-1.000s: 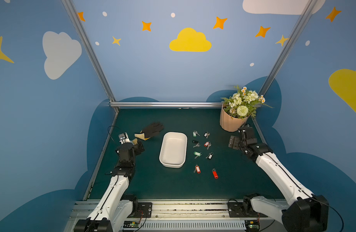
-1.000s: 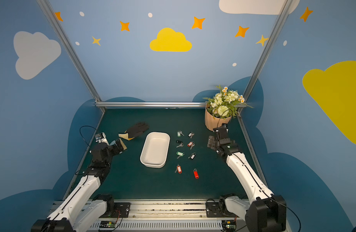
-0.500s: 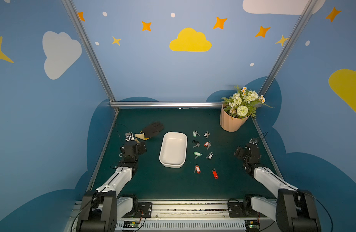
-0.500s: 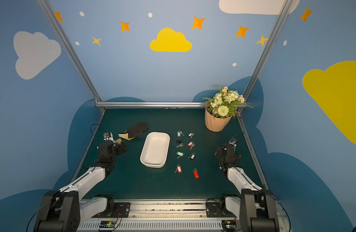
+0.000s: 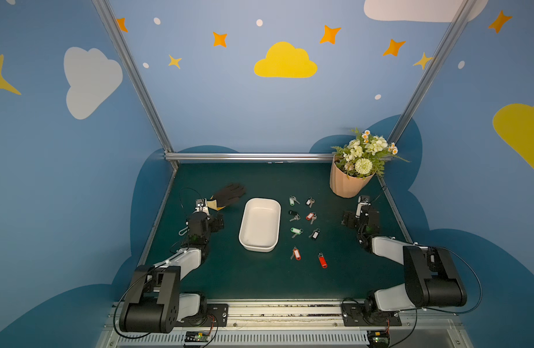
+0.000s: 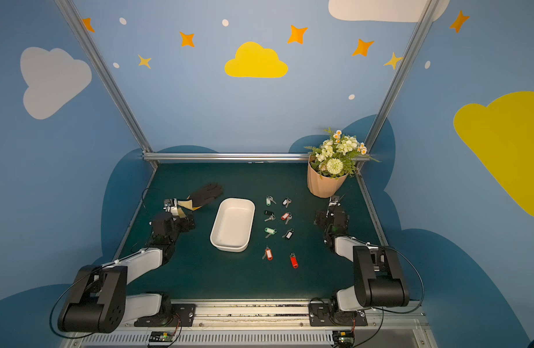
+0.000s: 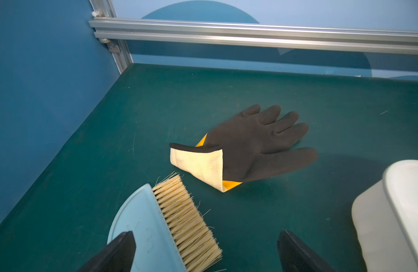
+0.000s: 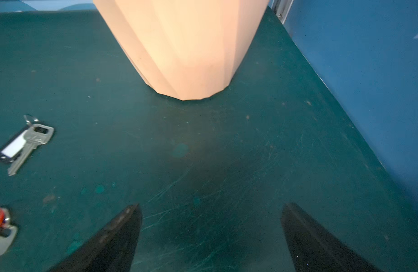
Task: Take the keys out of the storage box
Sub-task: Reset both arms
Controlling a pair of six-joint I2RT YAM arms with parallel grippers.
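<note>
Now my left pincer point(image 7: 206, 235) and right pincer point(image 8: 210, 207) are wide and empty. All 8 keys point(image 5: 295, 231) lie beside the storage box point(image 5: 258, 248). They look light, hard, slippery; I'd pinch their plastic tags point(image 5: 322, 261).

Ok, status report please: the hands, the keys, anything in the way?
Left hand open, empty; right hand open, empty. Storage box empty, keys all out on the mat beside it. Glove, brush near left hand, blocking nothing.
</note>
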